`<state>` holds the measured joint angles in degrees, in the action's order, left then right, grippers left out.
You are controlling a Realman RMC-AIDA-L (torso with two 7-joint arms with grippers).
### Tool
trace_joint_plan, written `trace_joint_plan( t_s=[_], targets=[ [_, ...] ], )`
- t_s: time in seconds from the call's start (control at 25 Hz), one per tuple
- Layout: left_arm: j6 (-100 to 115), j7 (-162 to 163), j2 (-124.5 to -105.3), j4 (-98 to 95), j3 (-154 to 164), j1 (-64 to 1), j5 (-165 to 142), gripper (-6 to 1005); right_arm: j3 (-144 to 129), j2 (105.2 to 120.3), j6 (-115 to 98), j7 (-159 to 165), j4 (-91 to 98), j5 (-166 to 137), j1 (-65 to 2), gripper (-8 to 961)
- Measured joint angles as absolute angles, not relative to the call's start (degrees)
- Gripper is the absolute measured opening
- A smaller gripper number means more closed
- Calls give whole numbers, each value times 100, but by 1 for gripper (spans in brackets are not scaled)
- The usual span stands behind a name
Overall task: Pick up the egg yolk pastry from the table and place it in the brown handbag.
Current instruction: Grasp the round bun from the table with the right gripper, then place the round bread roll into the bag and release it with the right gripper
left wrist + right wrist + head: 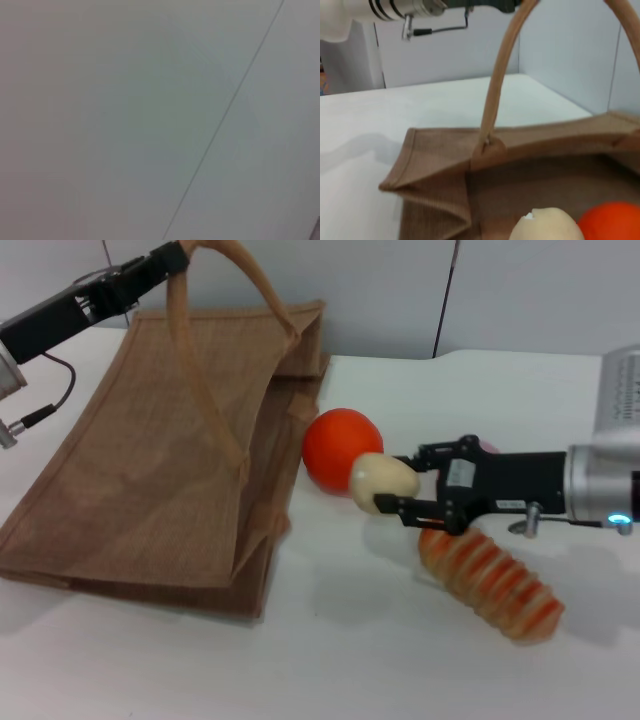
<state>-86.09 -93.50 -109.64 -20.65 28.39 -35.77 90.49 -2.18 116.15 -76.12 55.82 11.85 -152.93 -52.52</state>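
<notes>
The brown handbag [170,460] lies on the table at the left, its mouth facing right. My left gripper [180,258] is at the top left, shut on one looped handle [200,390] and holding it up. My right gripper [392,483] is shut on the egg yolk pastry [375,478], a pale cream bun, and holds it just off the table to the right of the bag's mouth, in front of an orange [338,445]. The right wrist view shows the pastry [547,227], the bag's opening [530,170], the raised handle [500,85] and the left arm [420,7].
A long orange-striped bread roll [490,580] lies under and in front of the right arm. A bit of a pink thing [490,448] shows behind the right gripper. The orange also shows in the right wrist view [612,222]. The left wrist view shows only a grey wall.
</notes>
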Motion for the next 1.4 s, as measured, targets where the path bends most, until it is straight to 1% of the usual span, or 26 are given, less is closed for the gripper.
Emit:
trace_joint_plan(
  t_s=[0.24,0.44,1.04,1.4],
  targets=[
    [-8824,-9350,-10979,-2065,2839,-3577,9142,128,-209,11625,-7469,5308,898,-15182,-5574,504],
    [-9054,-9344,-10982,-2066,2838,-3577,9181,128,-245,11628,-6726,5137,335,-15184,-5947,502],
    [-9384,-9298,-11009,-2066,2839,-3598,9316,121,-250,11651,-5254,4861,-534,-15210,-6515,494],
    [-9575,-9225,-11024,-2066,2839,-3655,9317,121,-216,11697,-4198,4745,-1097,-15215,-6885,495]
  ],
)
